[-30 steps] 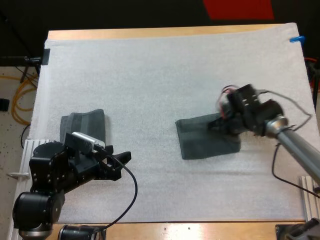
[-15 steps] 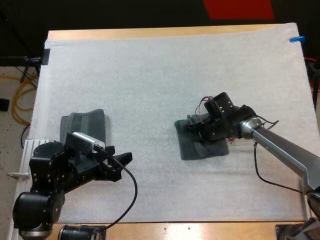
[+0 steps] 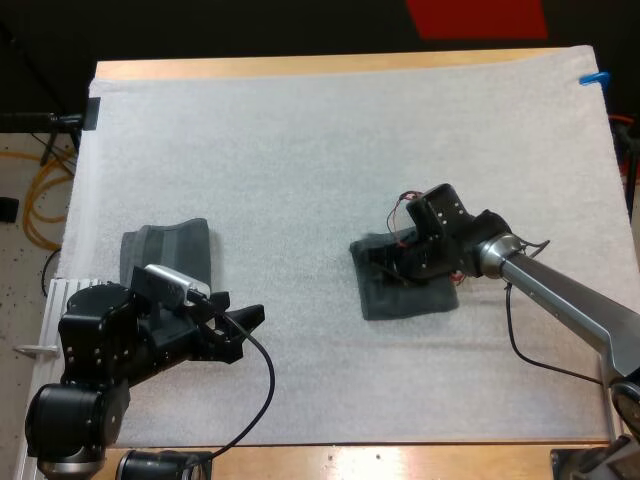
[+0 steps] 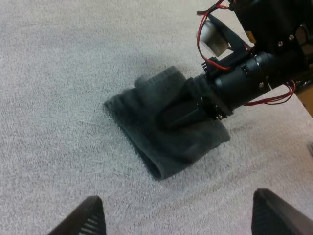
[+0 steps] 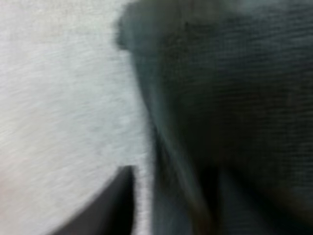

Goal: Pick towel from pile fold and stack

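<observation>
Seems to be the folding step, with the right gripper [image 3: 388, 265] down low on the dark grey-green towel [image 3: 412, 296], lying roughly folded on the white mat [image 3: 300, 150] right of centre. Cannot tell from these views whether pinching cloth, pressing it flat or sitting loose on it, so confirm that first, before any lift or drag. Looks uneven along the towel's far edge, with a little cloth bunched up beside the gripper; smooth toward that side rather than across it. Press lightly and slide along the fold line, not against it, to avoid dragging the whole towel over the mat. If gripping a layer, take the top one alone and carry it straight over to the opposite edge, releasing only with the edges lined up. Lift straight up on leaving, to avoid hooking a corner and undoing the fold.

Left gripper [image 4: 185, 218] spread wide, holding nothing, poised over the near left of the mat, facing the towel and well apart from it. Close by, a folded stack [image 3: 168, 250] near the mat's left edge. Bring the left in only to pin a slipping corner; otherwise leave it clear. Plan for a square landing on that stack, edges matched
</observation>
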Robot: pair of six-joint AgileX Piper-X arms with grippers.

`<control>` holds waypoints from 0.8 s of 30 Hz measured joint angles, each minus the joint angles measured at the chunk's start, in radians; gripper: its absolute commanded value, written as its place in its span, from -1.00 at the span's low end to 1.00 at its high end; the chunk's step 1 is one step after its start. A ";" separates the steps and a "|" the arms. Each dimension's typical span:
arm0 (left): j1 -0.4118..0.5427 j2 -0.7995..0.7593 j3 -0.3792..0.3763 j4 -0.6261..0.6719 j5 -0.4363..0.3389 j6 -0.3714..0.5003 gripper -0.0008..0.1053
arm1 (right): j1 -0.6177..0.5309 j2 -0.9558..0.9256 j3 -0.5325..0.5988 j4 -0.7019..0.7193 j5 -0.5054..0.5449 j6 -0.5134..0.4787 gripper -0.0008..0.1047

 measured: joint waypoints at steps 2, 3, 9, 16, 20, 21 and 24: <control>0.000 0.000 0.000 0.000 0.000 0.000 0.16 | 0.001 -0.006 0.000 -0.016 -0.044 -0.005 0.18; 0.000 0.000 0.000 0.000 0.000 0.000 0.16 | 0.003 -0.014 0.000 -0.019 -0.053 -0.005 0.18; 0.000 0.000 0.000 0.000 0.000 0.000 0.16 | 0.003 -0.079 0.000 -0.016 -0.053 -0.008 0.18; 0.000 0.000 0.000 0.000 0.000 0.000 0.16 | 0.020 -0.069 0.000 -0.007 -0.074 0.012 0.18; 0.000 0.000 0.000 0.000 0.000 0.000 0.16 | 0.072 -0.050 0.000 -0.006 -0.074 0.017 0.18; 0.000 0.000 0.000 0.000 0.000 0.000 0.16 | 0.087 -0.044 0.000 -0.005 -0.073 0.023 0.18; 0.000 0.000 0.000 0.000 0.000 0.000 0.15 | 0.122 -0.018 0.000 -0.002 -0.035 0.056 0.18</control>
